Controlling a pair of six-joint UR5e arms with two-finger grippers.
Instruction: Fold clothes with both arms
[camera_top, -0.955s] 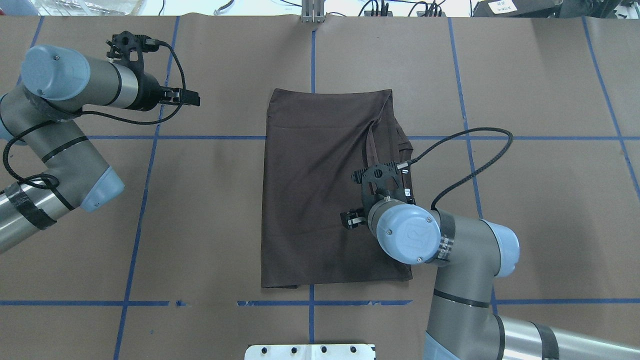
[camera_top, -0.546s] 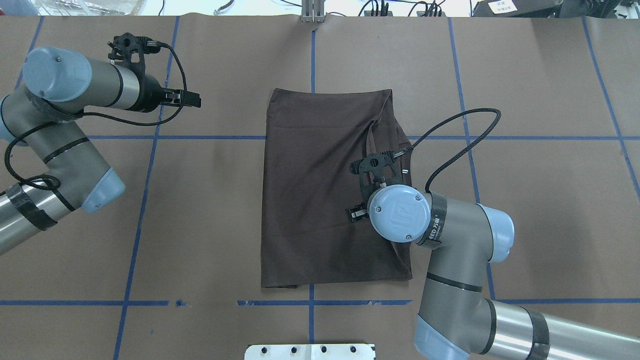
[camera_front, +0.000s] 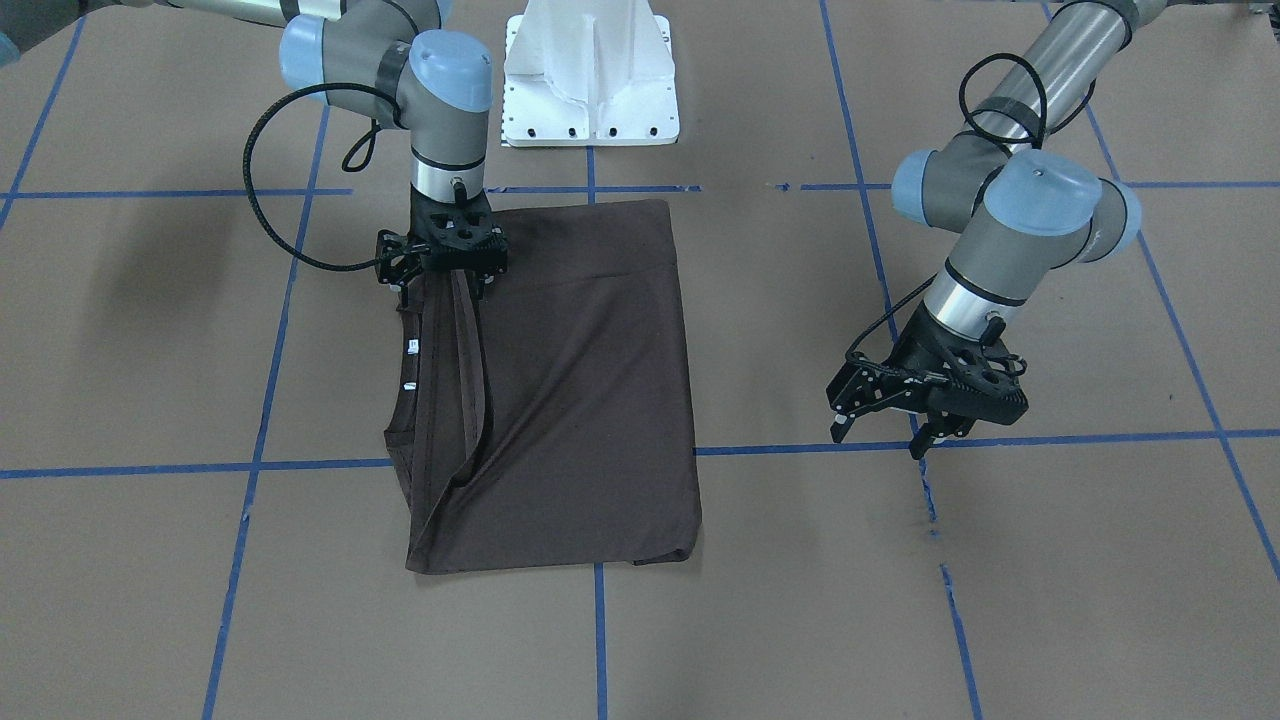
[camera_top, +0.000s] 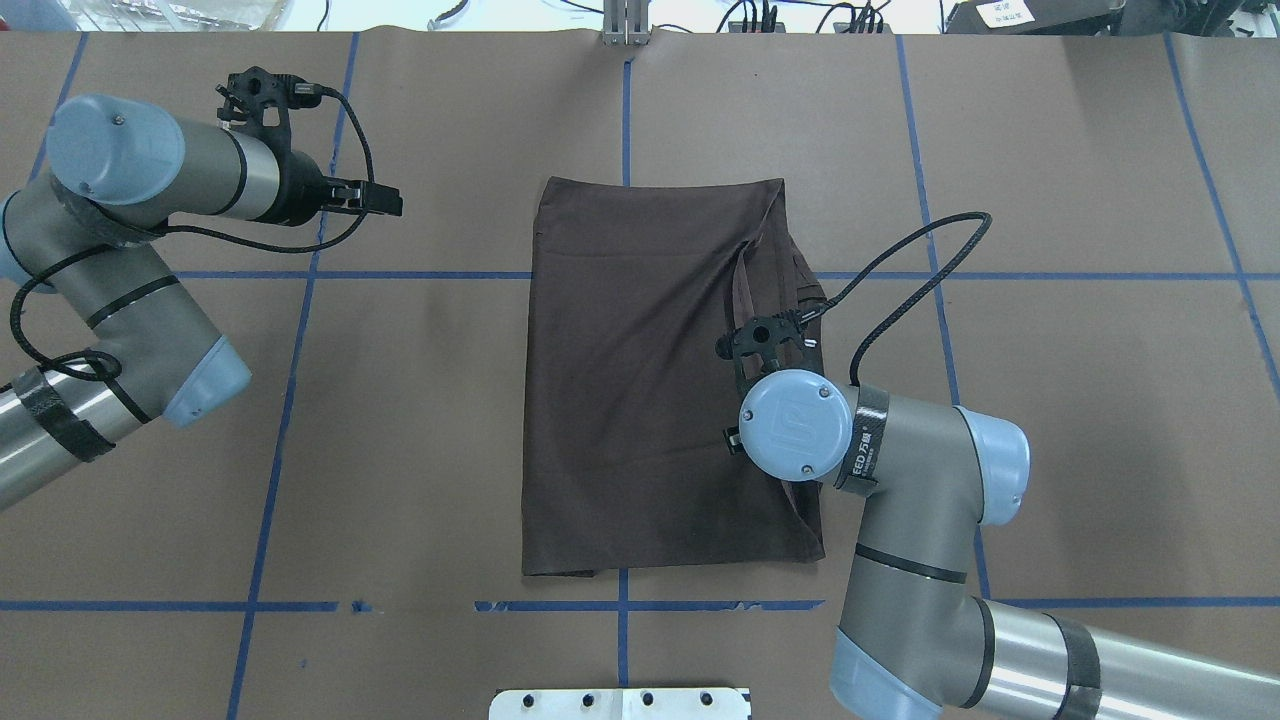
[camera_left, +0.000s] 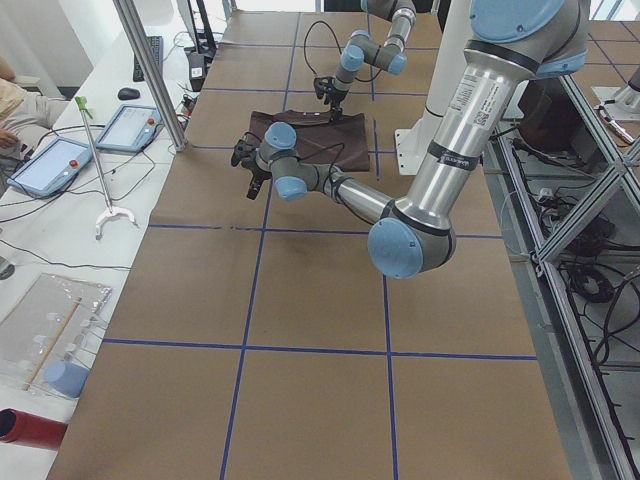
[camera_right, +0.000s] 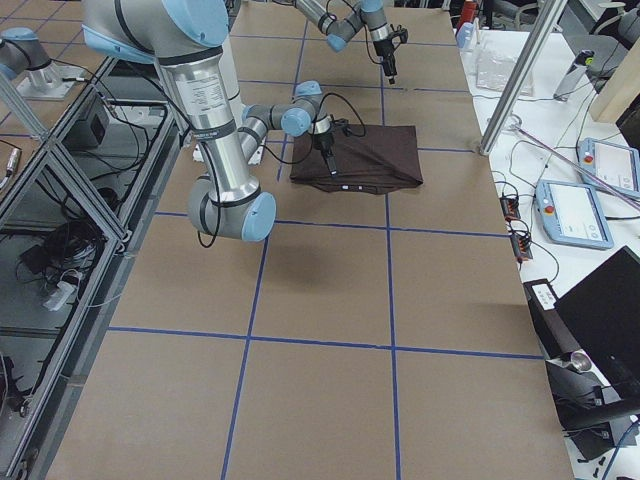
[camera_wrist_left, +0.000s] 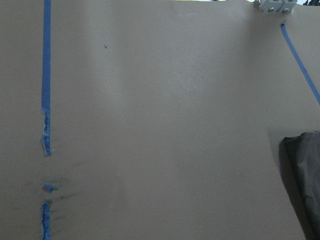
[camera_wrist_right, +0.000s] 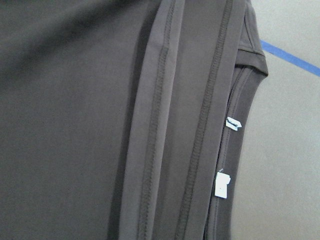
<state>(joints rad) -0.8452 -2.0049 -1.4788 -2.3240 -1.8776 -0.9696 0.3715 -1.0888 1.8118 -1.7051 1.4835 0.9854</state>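
The dark brown-grey T-shirt (camera_top: 640, 380) lies flat in the middle of the table, folded into a tall rectangle. A sleeve and its hems are folded over its right side (camera_front: 465, 370). The white neck tags (camera_wrist_right: 221, 184) show at that edge. My right gripper (camera_front: 443, 290) points down at a slight tilt over this folded edge. Its jaws look open and hold nothing, and in the overhead view it (camera_top: 735, 440) is mostly hidden under the wrist. My left gripper (camera_top: 388, 203) hovers open and empty above bare table, well left of the shirt, and it also shows in the front view (camera_front: 880, 440).
Brown paper with blue tape lines (camera_top: 290, 380) covers the table. The white bolted pedestal (camera_front: 590, 80) stands at the robot's edge. Past the far edge stand a metal post (camera_left: 150, 70) and tablets (camera_left: 128, 127).
My right wrist has turned somewhat and shifted a little right and away from the robot over the shirt's right edge. The left arm has barely moved.
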